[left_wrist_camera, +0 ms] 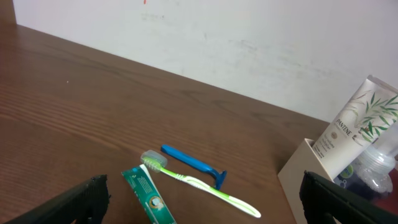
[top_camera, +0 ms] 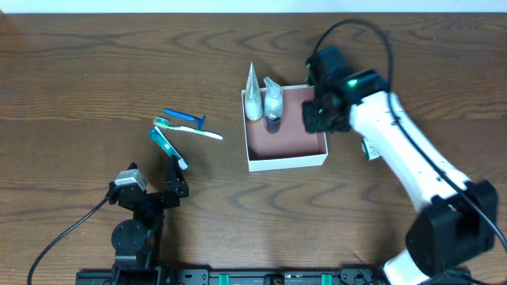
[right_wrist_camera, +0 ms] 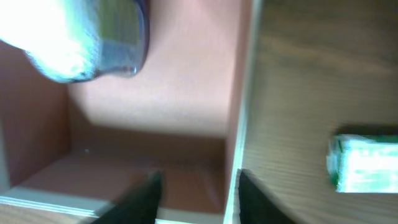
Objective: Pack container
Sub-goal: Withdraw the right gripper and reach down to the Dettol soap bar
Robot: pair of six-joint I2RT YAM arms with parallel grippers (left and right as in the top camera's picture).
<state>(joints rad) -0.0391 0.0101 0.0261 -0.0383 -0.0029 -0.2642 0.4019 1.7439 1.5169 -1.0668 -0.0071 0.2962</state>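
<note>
The container point(top_camera: 287, 164) is a shallow white-walled box with a pink-brown inside, at the table's centre. A white Pantene tube point(top_camera: 253, 95) and a small clear bottle point(top_camera: 273, 103) stand in its far left corner. My right gripper point(top_camera: 317, 115) is open at the box's right wall. In the right wrist view my right gripper point(right_wrist_camera: 199, 180) has its fingers above the wall point(right_wrist_camera: 239, 93), with the bottle point(right_wrist_camera: 93, 37) ahead. My left gripper point(top_camera: 176, 186) is open and empty near the front left.
A blue razor point(top_camera: 184, 118), a green-white toothbrush point(top_camera: 194, 129) and a green toothpaste tube point(top_camera: 166, 146) lie left of the box. A small green-white carton point(top_camera: 369, 148) lies right of it, under my right arm. It also shows in the right wrist view point(right_wrist_camera: 364, 162).
</note>
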